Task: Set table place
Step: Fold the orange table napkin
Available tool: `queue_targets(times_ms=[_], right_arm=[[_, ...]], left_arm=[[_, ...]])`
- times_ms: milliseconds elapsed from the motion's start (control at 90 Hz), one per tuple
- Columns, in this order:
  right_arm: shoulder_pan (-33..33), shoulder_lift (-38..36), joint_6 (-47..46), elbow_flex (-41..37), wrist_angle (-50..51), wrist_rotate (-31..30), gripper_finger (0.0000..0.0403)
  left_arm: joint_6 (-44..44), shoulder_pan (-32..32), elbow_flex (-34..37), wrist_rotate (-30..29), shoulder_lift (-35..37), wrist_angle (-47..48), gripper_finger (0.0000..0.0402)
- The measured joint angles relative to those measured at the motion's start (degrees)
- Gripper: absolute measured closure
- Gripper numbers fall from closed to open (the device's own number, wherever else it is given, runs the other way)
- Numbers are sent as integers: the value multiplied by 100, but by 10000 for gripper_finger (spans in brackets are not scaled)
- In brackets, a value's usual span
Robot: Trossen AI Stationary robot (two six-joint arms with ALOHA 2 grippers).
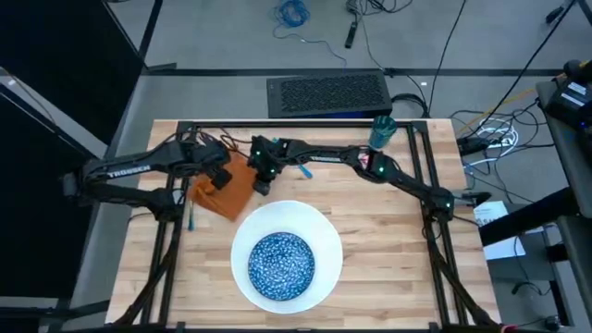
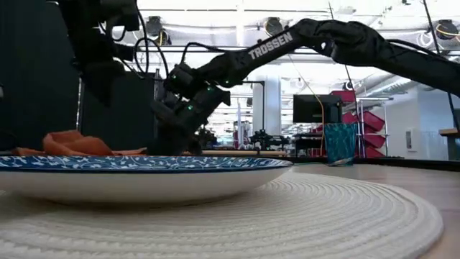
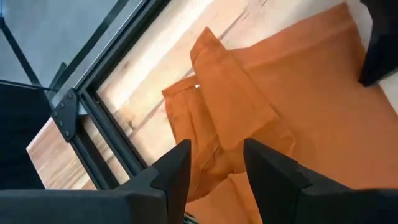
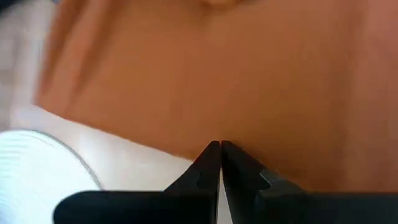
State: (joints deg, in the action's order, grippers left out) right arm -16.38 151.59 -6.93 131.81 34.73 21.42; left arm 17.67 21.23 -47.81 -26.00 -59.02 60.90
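Note:
The orange napkin [image 1: 233, 191] lies rumpled on the table [image 1: 388, 250], left of the far rim of the white placemat [image 1: 328, 242]. The placemat carries the blue speckled plate [image 1: 282, 264]. My left gripper [image 1: 220, 178] is over the napkin's left part, open above a raised fold [image 3: 217, 124]. My right gripper [image 1: 263, 183] is shut, its tips [image 4: 219, 147] at the napkin's right edge beside the placemat. One light-blue cutlery piece [image 1: 191, 218] lies left of the napkin and another [image 1: 303, 171] beyond the right gripper. The teal cup [image 1: 382, 131] stands at the far edge. My left gripper holds its two fingers apart over a bunched fold of the napkin [image 3: 219, 163], slanting down from the table's left. The fold runs on past the fingers as a ridge, and the rest of the cloth lies on the table. My right gripper's shut fingertips [image 4: 211, 155] meet the napkin's edge nearest the placemat [image 4: 186, 152], coming down from above. Whether a layer is caught between them or they only press on it, I cannot tell.
The black rail frame [image 1: 305, 126] runs along the table's far edge and down both sides. A woven placemat [image 2: 302, 216] lies under the plate. A dark keyboard-like panel [image 1: 328, 92] sits behind the table. Bare wood shows to the right of the placemat.

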Motion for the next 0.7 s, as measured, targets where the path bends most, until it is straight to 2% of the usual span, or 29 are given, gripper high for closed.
queue_targets(times_ms=[189,500,633,700], right_arm=[[-22,-4,201,24,277,-187,403],[-157,-253,792,15,1851,-338,403],[-169,-497,928,-22,2325,-878,403],[-185,-614,989,-24,2308,-849,403]], left_arm=[[-2,0,0,-11,101,5,267],[-72,0,0,-28,112,-21,267],[-206,0,2,-28,111,-233,267],[-269,0,2,-41,109,-397,267]])
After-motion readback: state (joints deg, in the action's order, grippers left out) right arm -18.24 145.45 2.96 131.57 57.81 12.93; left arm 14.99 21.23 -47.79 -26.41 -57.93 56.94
